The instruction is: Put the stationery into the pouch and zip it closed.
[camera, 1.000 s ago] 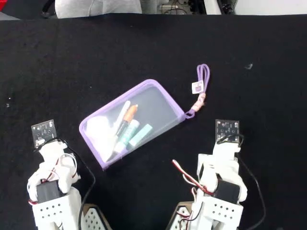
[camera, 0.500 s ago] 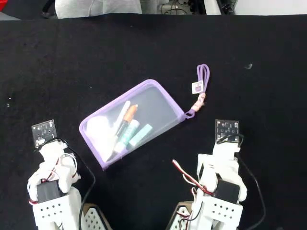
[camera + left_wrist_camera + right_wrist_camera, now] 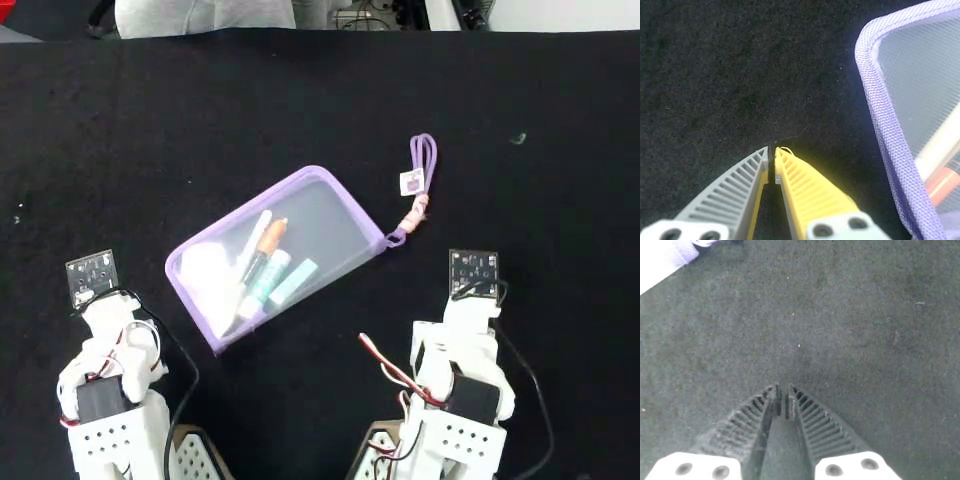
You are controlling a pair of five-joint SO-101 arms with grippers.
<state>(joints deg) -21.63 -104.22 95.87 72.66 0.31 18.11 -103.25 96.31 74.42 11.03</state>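
A clear pouch with a purple zip border [image 3: 275, 255] lies slanted in the middle of the black table, zipped along its edge. Inside it are pens, an orange-capped marker [image 3: 268, 240] and two mint-green pieces [image 3: 205, 268]. Its purple wrist loop with a tag [image 3: 420, 165] trails off toward the back right. My left gripper [image 3: 773, 150] is shut with nothing in it, over bare cloth beside the pouch's purple corner [image 3: 890, 125]. My right gripper [image 3: 783, 388] is also shut and holds nothing, near the pouch's other end [image 3: 670, 255]. Both arms [image 3: 105, 370] [image 3: 460, 360] rest folded at the table's front.
The black cloth table [image 3: 120, 130] stretches wide around the pouch. Red and white wires [image 3: 385, 365] run along the right arm's base. Light objects [image 3: 200, 15] lie beyond the table's far edge.
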